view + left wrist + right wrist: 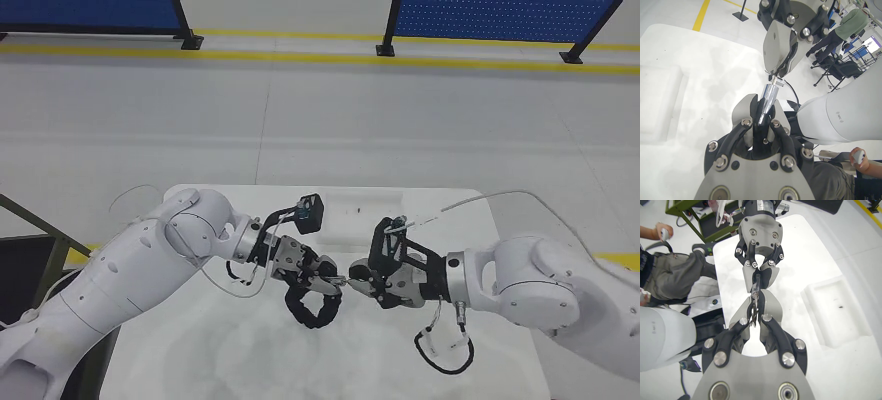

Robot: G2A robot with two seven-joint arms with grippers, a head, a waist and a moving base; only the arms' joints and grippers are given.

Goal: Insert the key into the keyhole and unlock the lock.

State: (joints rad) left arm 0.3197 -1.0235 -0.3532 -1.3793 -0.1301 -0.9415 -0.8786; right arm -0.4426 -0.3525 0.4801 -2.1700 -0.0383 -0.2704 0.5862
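Chrome lock [770,92], middle of the top view, looks hard and slick, so we judge its middle the best hold; our left claw [764,101] clamps it there. Our right claw [756,300] pinches the thin key [754,312], tip at the keyhole [755,294].

Grey floor [320,110], yellow line [300,56], blue barrier panels [500,18].

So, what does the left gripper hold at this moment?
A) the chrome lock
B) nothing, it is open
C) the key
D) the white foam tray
A: in the left wrist view, the left gripper is shut on the chrome lock, while the right gripper holds the key at the lock's end.
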